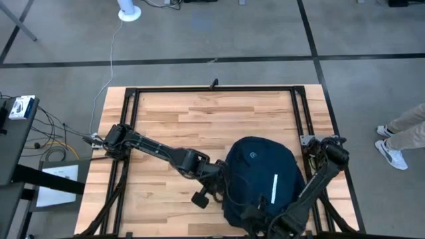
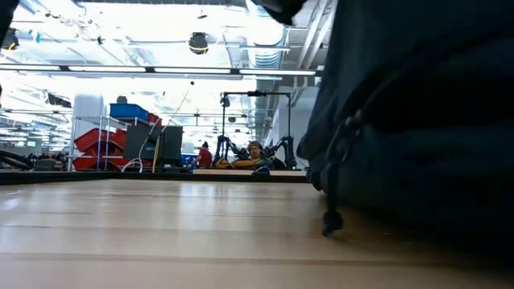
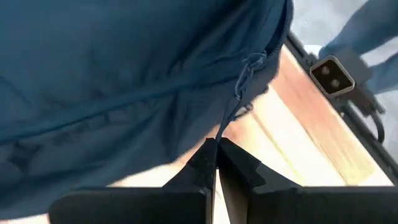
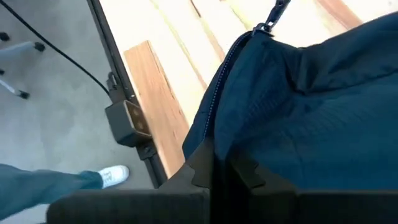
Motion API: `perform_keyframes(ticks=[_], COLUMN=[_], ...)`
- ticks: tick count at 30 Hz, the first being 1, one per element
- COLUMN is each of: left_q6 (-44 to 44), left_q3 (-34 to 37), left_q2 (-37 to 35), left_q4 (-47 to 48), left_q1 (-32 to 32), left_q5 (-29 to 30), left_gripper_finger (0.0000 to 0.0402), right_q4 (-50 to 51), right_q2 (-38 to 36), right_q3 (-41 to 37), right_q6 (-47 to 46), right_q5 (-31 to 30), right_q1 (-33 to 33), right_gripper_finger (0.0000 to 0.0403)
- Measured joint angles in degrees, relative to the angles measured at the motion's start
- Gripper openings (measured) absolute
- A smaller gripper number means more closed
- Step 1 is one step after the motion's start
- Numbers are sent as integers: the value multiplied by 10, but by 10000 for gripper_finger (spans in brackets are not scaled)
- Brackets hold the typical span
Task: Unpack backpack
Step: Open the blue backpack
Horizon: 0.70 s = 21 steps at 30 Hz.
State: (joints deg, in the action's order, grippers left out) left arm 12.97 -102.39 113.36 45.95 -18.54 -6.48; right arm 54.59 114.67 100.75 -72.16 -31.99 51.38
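Two grippers meet at your backpack (image 1: 262, 176), which lies near the table's (image 1: 199, 113) near-right edge. The left gripper (image 3: 216, 163) pinches the zipper pull cord (image 3: 231, 115) with fingers closed; the right gripper (image 4: 214, 167) clamps the fabric edge. Open boards lie beyond. A person's shoe (image 4: 114, 175) stands beside the frame (image 1: 212, 88).

Navy backpack (image 1: 262, 179) flat on table (zipped).
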Motion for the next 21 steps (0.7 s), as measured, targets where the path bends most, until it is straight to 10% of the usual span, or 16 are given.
perform_keyframes(ticks=[11,21], left_q6=[2,-47], left_q3=[6,7], left_q2=[0,3], left_q4=[-98,-133], left_q1=[56,4], left_q5=[-204,-154], left_gripper_finger=[0,8], right_q4=[49,136], right_q2=[0,-40], right_q3=[1,2], right_q6=[-111,-174], right_q5=[-84,-14], right_q1=[64,87], right_gripper_finger=[1,2])
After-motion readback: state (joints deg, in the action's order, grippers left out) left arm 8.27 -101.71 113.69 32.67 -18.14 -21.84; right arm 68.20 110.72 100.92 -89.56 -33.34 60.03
